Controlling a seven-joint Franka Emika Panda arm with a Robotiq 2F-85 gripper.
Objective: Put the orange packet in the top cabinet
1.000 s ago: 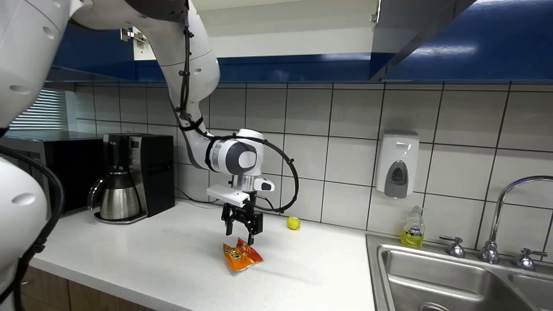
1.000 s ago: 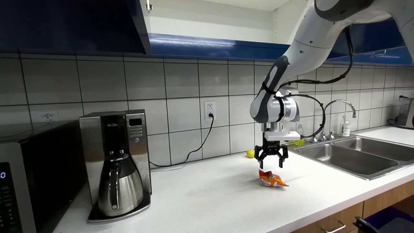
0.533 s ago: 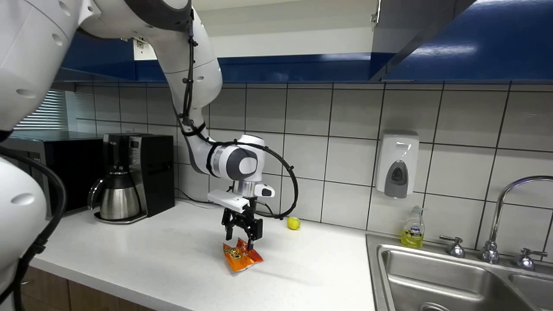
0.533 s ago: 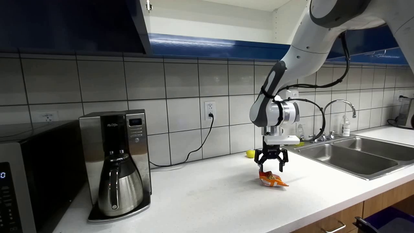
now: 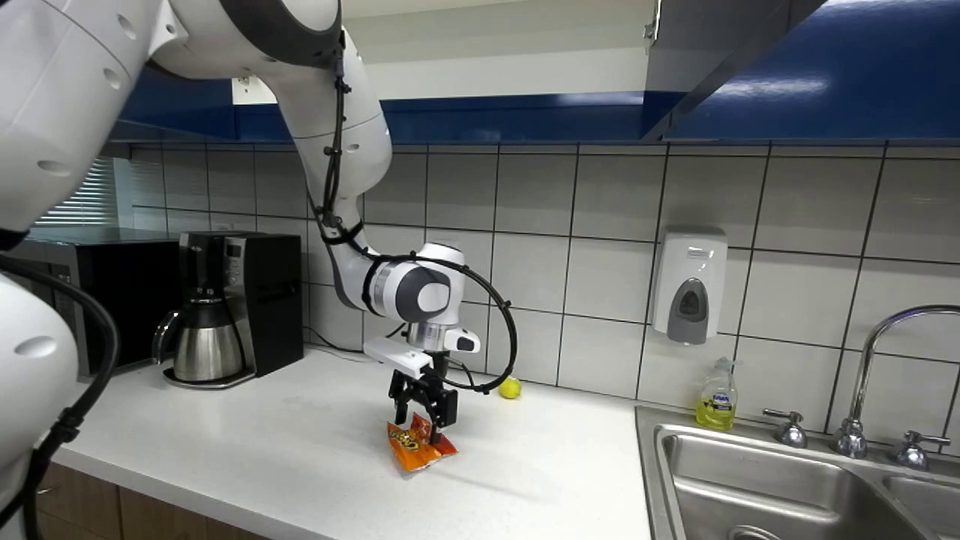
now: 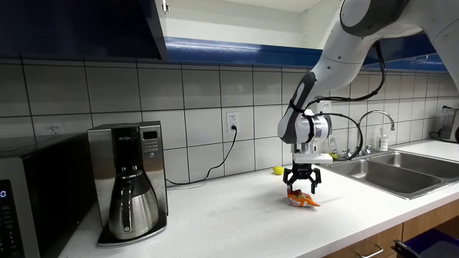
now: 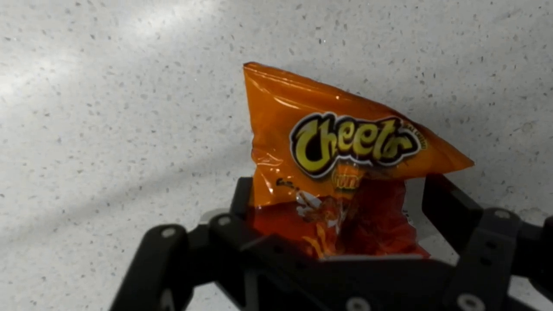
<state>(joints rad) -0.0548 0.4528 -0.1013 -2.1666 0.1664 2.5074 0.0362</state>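
The orange packet (image 5: pixel 411 451) is a shiny Cheetos bag lying crumpled on the white counter, also in an exterior view (image 6: pixel 304 201) and in the wrist view (image 7: pixel 345 140). My black gripper (image 5: pixel 418 430) points down over it, also in an exterior view (image 6: pixel 301 191). In the wrist view the gripper (image 7: pixel 341 190) is open, with one finger close against the packet's left side and a gap between the packet's red part and the right finger. The packet's lower end is hidden behind the gripper. The top cabinet (image 5: pixel 510 118) stands open above the counter, also in an exterior view (image 6: pixel 233 50).
Open blue cabinet doors (image 5: pixel 817 90) (image 6: pixel 82 32) flank the opening. A yellow fruit (image 5: pixel 509 388) sits near the tiled wall. A coffee maker (image 6: pixel 136 211) and a microwave (image 6: pixel 46 190) stand at one end, a steel sink (image 5: pixel 647 465) and soap bottle (image 5: pixel 716 405) at the other.
The arm and gripper have moved down, bringing the open fingers from above the packet to beside it. The packet has not visibly moved.
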